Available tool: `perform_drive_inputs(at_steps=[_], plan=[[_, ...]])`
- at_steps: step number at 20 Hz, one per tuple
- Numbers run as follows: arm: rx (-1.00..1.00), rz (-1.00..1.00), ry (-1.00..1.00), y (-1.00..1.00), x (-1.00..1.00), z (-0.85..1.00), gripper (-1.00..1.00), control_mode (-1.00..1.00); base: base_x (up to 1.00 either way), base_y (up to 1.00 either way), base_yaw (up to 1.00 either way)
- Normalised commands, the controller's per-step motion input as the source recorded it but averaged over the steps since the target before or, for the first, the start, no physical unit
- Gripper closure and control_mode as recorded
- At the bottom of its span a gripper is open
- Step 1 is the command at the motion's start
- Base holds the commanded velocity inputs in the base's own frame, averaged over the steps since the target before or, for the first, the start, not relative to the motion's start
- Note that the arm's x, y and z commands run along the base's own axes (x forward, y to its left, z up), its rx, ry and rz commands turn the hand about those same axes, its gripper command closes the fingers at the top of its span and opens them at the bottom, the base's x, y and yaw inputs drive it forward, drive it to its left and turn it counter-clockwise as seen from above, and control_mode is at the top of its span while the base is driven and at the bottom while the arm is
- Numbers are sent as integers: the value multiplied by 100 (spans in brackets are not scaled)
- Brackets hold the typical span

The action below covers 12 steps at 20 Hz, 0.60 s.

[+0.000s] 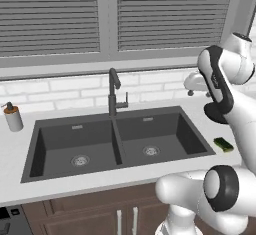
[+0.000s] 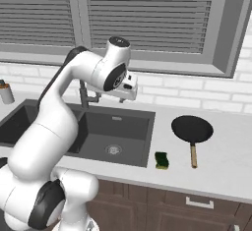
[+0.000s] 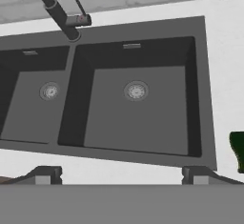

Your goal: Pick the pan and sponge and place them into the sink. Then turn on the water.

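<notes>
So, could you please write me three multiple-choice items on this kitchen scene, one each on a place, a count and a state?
1. Where does the sponge lie?
A. in a basin
B. on the counter between sink and pan
C. inside the pan

2. How many round drains does the sink have?
A. one
B. two
C. three

3. How does the gripper stand?
A. open, holding nothing
B. shut on the sponge
C. shut on the pan handle

Answers: 1 B, it rests on the white counter right of the sink; 2 B, one drain sits in each basin; 3 A, the finger tips stand wide apart above the sink.
</notes>
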Motion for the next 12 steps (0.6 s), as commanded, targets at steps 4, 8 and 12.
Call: perform_drive_inputs(at_steps=[4,8,12], plan=[[3,0,0,-51,0,-13,-100,-100,0,0,0],[1,0,0,-52,0,-17,-100,-100,0,0,0],[0,0,0,-50,0,-20,-100,-100,0,0,0]])
